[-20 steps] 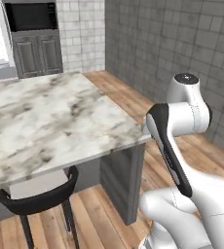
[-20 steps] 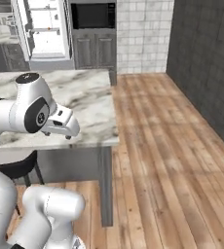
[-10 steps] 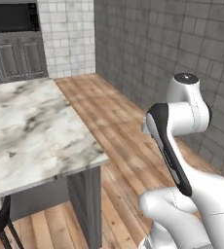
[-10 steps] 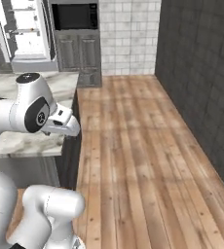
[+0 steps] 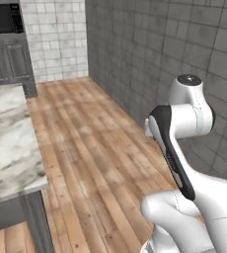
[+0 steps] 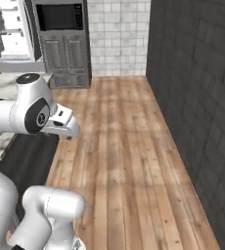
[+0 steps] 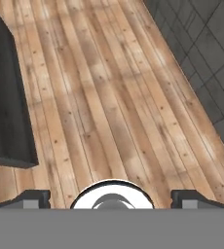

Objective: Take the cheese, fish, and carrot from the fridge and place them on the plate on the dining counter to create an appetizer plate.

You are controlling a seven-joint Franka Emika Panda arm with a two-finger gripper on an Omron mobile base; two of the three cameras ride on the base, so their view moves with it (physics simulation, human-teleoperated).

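Fridge first: you'll find it at the far left of the right base view, its bright white interior and shelves showing just left of the dark oven cabinet. Right of that cabinet you have the white tiled wall, then the dark grey tiled wall along the right side, with the wooden floor running from the cabinet toward you. In the left base view, your dining counter sits at the left edge, nearer you than the cabinet, its marble top bare where it shows. In the hand view, your gripper hangs over the floor planks with its two tips wide apart and nothing between them.
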